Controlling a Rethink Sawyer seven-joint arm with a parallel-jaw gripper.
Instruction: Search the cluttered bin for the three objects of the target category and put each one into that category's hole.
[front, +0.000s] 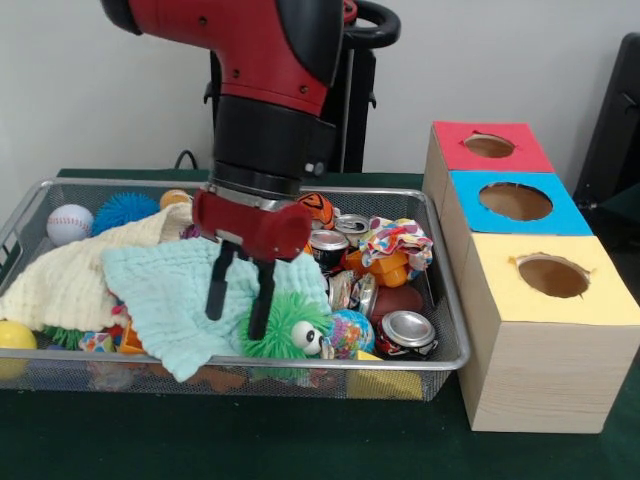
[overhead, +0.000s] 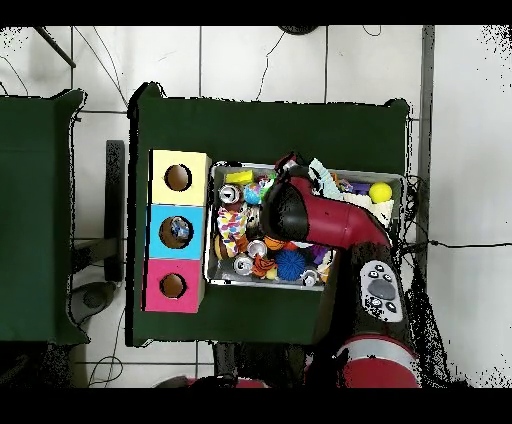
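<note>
The silver wire-mesh bin (front: 250, 360) holds a heap of toys and cloths. One silver-topped can (front: 406, 332) lies at the bin's front right. A second can (front: 328, 246) and a third can (front: 351, 224) lie near the middle back. My gripper (front: 238, 297) hangs open and empty, fingers down, just over a pale green cloth (front: 165, 295) and beside a green fuzzy toy (front: 290, 330). No clear bottle with a blue label shows. In the overhead view my arm (overhead: 310, 215) covers the middle of the bin (overhead: 390, 180) and hides the gripper.
Three wooden boxes with round holes stand right of the bin: red (front: 490, 146), blue (front: 515, 201), yellow (front: 552, 276). A cream cloth (front: 70, 275), a baseball (front: 69, 222), a blue spiky ball (front: 125, 210) and a yellow ball (front: 14, 338) fill the bin's left.
</note>
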